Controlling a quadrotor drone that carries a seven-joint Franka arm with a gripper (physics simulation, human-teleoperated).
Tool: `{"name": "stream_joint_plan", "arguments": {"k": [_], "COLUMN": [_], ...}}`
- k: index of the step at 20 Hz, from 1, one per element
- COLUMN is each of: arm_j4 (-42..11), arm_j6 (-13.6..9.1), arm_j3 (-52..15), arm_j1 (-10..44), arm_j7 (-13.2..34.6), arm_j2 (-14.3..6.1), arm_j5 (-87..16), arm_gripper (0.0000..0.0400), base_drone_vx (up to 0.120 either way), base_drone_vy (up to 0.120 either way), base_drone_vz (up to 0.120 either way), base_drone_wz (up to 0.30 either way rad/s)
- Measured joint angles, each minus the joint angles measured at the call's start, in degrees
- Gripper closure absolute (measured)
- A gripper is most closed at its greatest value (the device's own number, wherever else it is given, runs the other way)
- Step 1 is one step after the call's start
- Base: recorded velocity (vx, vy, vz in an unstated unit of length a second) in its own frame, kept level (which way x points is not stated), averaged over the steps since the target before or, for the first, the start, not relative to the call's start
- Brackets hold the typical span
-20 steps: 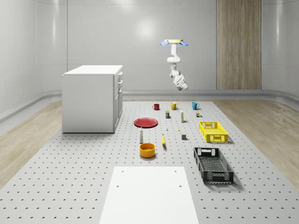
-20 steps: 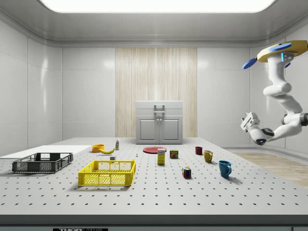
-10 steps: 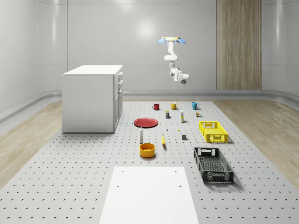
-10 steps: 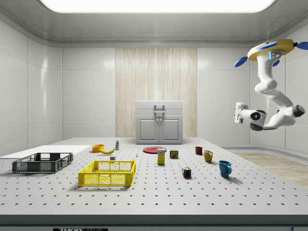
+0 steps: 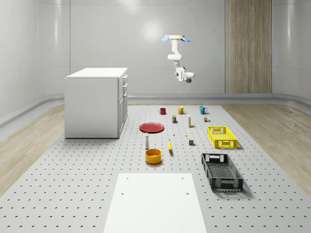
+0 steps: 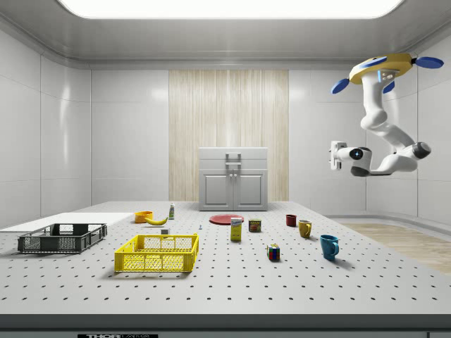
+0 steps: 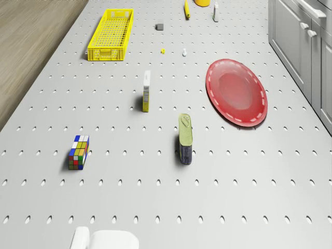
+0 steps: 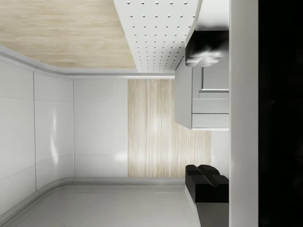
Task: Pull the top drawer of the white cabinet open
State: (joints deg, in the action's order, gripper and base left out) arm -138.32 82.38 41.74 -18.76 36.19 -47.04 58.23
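Approach phase: drone (image 5: 176,38) hovers upper centre, well apart from the white cabinet (image 5: 96,103).
Gripper (image 6: 334,155) is open; next, close on the top drawer (image 6: 233,154) handle.

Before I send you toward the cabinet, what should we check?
1. Top drawer shut, ready to pull: ok, flush with the white cabinet front.
2. Jaws open: ok, apart in the wrist view.
3. Jaws at the drawer handle: not ok, far off in the air, to the whole-scene view's right of the cabinet.
4. Drone airborne: ok, hovering high near the table's mug end.
5. Flight path clear: ok, the red plate lies low on the table.
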Motion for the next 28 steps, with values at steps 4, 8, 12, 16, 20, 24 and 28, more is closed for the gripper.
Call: {"name": "stream_joint_plan", "arguments": {"k": [4,8,12,16,20,24,28], "arm_j4": [-0.3,-0.6,-0.8,-0.9,-1.1,-1.2,-1.3], "arm_j6": [1.2,2.4,3.5,4.6,5.7,6.7,7.7], "arm_j3": [1.0,1.8,2.5,3.1,3.7,4.2,4.7], "arm_j1": [-1.6,-3.1,-4.5,-5.9,-7.1,-8.3,-9.4], "arm_j7": [0.5,1.1,1.7,2.3,2.9,3.5,4.0], "arm_j2": [-1.1,-2.2,-3.3,-4.3,-5.4,-6.4,-7.4], "arm_j5": [-0.4,-1.0,-1.7,-2.4,-3.1,-3.8,-4.6], "arm_gripper": [0.0095,0.0095,0.0095,0.0095,0.0095,0.0095,0.0095], "base_drone_vx": [0.120,0.120,0.120,0.120,0.120,0.120,0.120], "base_drone_vy": [-0.120,-0.120,-0.120,-0.120,-0.120,-0.010,0.000], "base_drone_vz": [0.120,0.090,0.070,0.000,0.000,0.000,0.000], "base_drone_wz": [0.000,0.000,0.000,0.000,0.000,0.000,0.000]}}
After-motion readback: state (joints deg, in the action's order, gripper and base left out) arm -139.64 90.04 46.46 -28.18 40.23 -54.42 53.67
